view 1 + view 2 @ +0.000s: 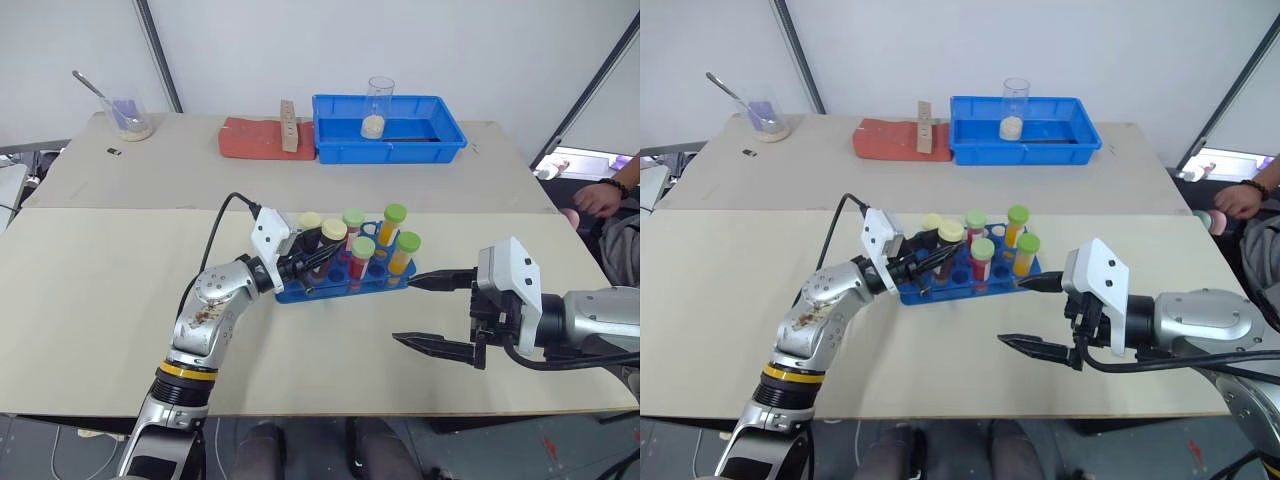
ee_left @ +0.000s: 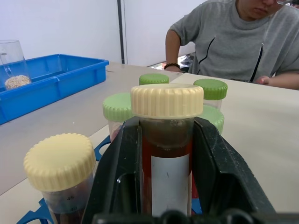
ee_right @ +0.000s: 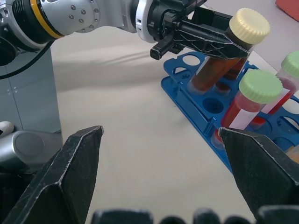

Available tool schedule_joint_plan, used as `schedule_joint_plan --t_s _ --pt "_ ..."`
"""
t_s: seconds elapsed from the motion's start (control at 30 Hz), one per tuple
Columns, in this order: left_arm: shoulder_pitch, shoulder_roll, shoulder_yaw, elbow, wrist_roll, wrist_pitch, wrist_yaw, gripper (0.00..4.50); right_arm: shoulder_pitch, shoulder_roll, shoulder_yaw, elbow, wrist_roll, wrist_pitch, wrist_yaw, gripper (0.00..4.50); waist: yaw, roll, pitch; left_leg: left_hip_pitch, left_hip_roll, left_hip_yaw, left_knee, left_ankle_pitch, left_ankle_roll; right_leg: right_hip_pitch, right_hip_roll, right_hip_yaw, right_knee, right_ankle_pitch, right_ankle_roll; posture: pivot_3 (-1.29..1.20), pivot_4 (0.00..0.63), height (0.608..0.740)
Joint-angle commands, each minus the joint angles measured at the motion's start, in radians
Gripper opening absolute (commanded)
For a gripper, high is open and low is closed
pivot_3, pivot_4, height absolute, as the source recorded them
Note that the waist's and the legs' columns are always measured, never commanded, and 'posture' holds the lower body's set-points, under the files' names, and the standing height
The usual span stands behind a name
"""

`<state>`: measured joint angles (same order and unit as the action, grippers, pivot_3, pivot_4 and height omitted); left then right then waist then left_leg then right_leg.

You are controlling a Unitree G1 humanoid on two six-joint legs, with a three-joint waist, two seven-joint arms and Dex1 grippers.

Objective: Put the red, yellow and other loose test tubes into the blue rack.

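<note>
Left gripper (image 3: 212, 37) clamped on cream-capped brown tube (image 3: 224, 51), tilted, bottom in blue rack (image 1: 340, 285) hole. Risk: release while tilted, tube jams or levers rack. Right gripper (image 1: 432, 315) spread wide, empty, beside rack.

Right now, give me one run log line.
left gripper: shut on cream-capped tube | tube: over blue rack | right gripper: open

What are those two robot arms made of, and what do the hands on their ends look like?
Both arms are rounded silver-grey metal shells. The left arm carries a yellow-and-black ring near its base, some brownish marks on its shell, and a black cable looping over the wrist. Each wrist ends in an angular white block. The left hand and right hand each have two black, ribbed, tapering fingers.
</note>
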<state>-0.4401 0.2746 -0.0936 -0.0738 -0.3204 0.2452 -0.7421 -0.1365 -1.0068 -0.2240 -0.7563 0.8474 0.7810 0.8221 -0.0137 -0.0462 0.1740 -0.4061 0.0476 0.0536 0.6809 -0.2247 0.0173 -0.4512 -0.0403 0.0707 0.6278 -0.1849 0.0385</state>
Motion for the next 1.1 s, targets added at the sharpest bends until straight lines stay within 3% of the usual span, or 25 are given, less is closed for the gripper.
schedule_joint_plan --t_s 0.03,0.33,0.57,0.73,1.1 --pt "0.022 -0.006 -0.002 0.001 0.018 -0.032 0.020 0.96 -0.007 0.000 -0.033 -0.018 -0.008 -0.011 -0.028 4.43 0.000 0.000 0.000 0.000 0.000 0.000 0.000 0.000 0.000 0.000 0.000 0.000 0.000 0.000 0.000 0.00 0.150 0.740" --pt "0.059 -0.015 0.004 0.014 0.025 -0.077 0.058 0.96 -0.002 -0.012 -0.024 -0.014 -0.016 0.019 -0.072 4.43 0.000 0.000 0.000 0.000 0.000 0.000 0.000 0.000 0.000 0.000 0.000 0.000 0.000 0.000 0.000 0.00 0.150 0.740" --pt "0.093 0.013 0.007 -0.034 0.008 -0.050 0.049 4.39 -0.012 0.000 -0.008 -0.001 -0.034 0.010 -0.082 4.43 0.000 0.000 0.000 0.000 0.000 0.000 0.000 0.000 0.000 0.000 0.000 0.000 0.000 0.000 0.000 0.00 0.150 0.740" --pt "0.120 0.078 0.020 -0.095 0.000 -0.015 0.036 4.46 -0.028 0.012 0.007 0.022 -0.070 -0.015 -0.076 4.43 0.000 0.000 0.000 0.000 0.000 0.000 0.000 0.000 0.000 0.000 0.000 0.000 -0.001 -0.001 -0.001 0.00 0.150 0.740" --pt "0.247 0.419 0.143 -0.347 -0.011 0.191 -0.031 4.46 -0.005 0.049 0.045 0.160 -0.267 -0.250 0.035 4.43 -0.003 0.000 0.000 0.000 0.001 0.001 -0.001 0.000 0.000 -0.001 0.000 0.000 -0.002 -0.004 -0.006 0.00 0.150 0.740"
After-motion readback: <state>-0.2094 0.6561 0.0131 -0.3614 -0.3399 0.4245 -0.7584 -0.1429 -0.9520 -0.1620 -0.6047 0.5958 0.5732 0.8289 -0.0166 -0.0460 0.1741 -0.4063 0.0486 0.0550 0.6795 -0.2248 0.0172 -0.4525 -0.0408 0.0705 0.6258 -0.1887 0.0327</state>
